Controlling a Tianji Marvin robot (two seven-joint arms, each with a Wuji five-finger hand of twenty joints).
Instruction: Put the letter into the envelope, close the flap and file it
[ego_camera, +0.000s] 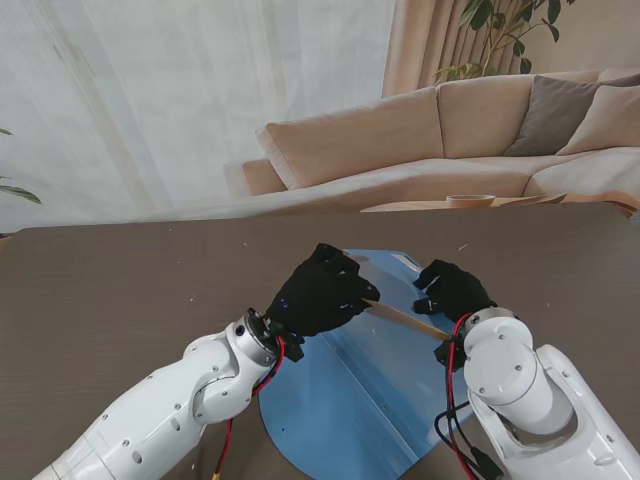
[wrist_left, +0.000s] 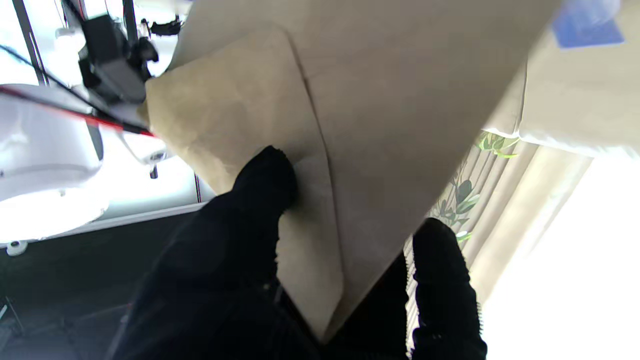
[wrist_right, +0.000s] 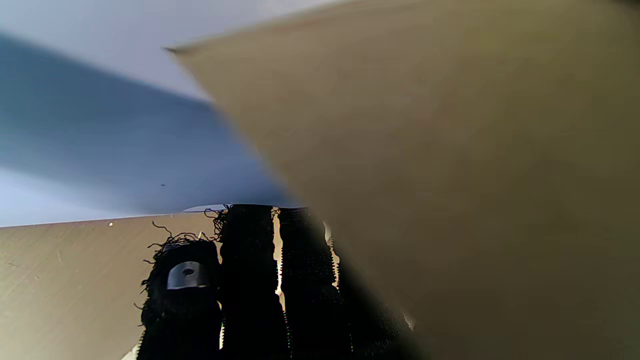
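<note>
Stand view: the black-gloved left robot hand, with the right robot hand close by, grasps the tan paper envelope edge-on above the blue plastic folder at the worktop's six o'clock, probably steadying it for filing.

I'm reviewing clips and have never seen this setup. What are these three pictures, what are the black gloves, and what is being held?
The top picture looks down from the robot's stand. The two white arms end in black five-finger hands. The left hand alone holds a tan envelope, seen almost edge-on, above an open blue folder lying on the brown table. The other two pictures come from cameras on the wrists, looking along the fingers. The left wrist view shows the envelope's flap side with fingers pinching it; the right wrist view is mostly filled by blurred envelope.
</note>
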